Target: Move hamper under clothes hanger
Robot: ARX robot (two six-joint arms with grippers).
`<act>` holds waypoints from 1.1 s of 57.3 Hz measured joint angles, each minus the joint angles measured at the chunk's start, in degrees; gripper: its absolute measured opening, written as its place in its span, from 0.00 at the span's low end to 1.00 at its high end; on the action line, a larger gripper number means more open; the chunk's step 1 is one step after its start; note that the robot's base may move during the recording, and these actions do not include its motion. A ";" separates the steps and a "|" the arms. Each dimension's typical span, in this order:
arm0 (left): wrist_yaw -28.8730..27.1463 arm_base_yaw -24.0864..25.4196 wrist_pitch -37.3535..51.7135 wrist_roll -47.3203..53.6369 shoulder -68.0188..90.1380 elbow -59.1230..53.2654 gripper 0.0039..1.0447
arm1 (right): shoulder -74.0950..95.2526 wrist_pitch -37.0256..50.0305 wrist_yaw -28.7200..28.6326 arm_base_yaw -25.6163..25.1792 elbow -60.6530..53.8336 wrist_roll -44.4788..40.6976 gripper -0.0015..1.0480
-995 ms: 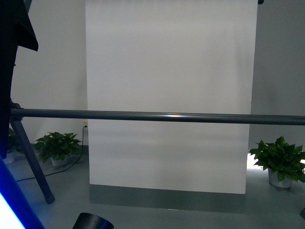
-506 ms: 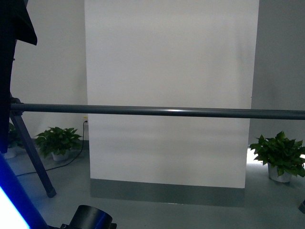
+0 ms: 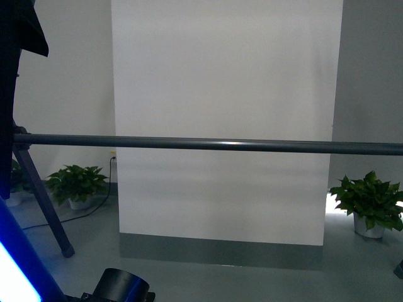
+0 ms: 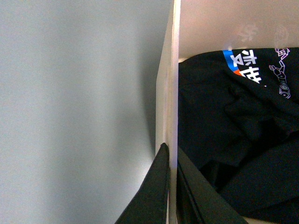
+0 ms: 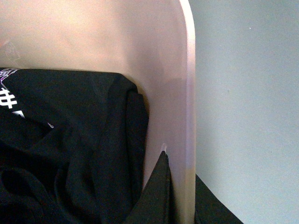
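Left gripper (image 4: pixel 171 161) and right gripper (image 5: pixel 180 175), each pinching a side wall of the hamper (image 4: pixel 171 70), one finger inside and one outside. Black garment (image 4: pixel 224 121) lying in the tub. Clothes hanger (image 3: pixel 220 145) straight ahead in the front view, horizontal bar crossing the frame, angled leg at left; hamper out of that view, so position relative to the bar not readable. Judged stage: two-sided grasp made, rack close ahead; left to do: setting down beneath the bar, then release.
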 joint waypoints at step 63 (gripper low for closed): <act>-15.96 -2.60 15.74 -11.65 2.25 -3.54 0.04 | 4.52 18.12 -6.32 0.22 2.69 0.66 0.03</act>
